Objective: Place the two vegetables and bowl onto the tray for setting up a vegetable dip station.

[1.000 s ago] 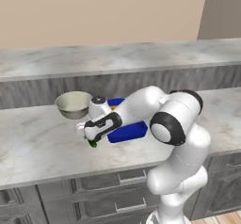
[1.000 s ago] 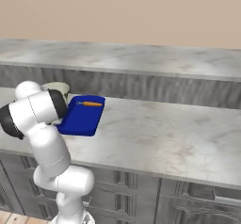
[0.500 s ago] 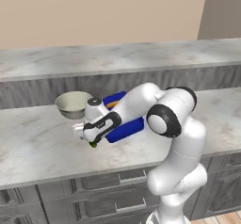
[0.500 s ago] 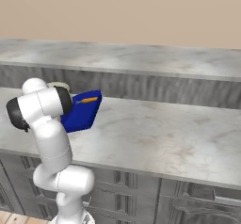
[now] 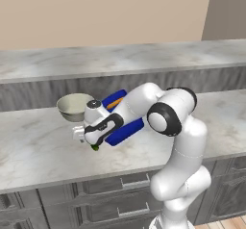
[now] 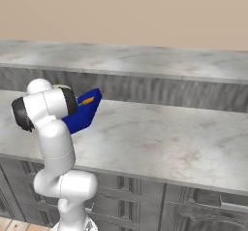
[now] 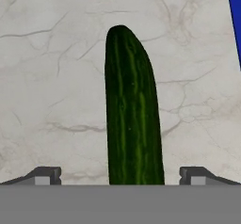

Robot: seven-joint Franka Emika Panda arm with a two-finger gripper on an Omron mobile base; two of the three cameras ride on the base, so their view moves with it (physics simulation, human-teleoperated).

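Observation:
The dark green cucumber (image 7: pixel 132 110) lies on the marble counter, running straight up between my fingertips (image 7: pixel 44 175). My gripper (image 7: pixel 120 177) is open and straddles its near end, one fingertip on each side with a gap to the skin. From the left base view, the gripper (image 5: pixel 90 139) hangs low over the counter with the cucumber's (image 5: pixel 95 147) green tip peeking out beneath it. The blue tray (image 5: pixel 126 130) lies just right of the hand, with the orange carrot (image 5: pixel 114 104) on its far part. The pale bowl (image 5: pixel 74 106) stands behind the hand, off the tray.
A raised back ledge (image 5: pixel 120 59) runs behind the counter. My own arm hides part of the tray (image 6: pixel 82 114) but not the carrot (image 6: pixel 87 100) in the right base view. The counter edge (image 5: pixel 57 177) lies close in front of the hand. Bare marble (image 6: pixel 160 133) stretches to the right.
The elbow has swung left and forward over the tray, and the hand has shifted slightly left and down over the cucumber. The bowl has not moved, but the tray and carrot have shifted.

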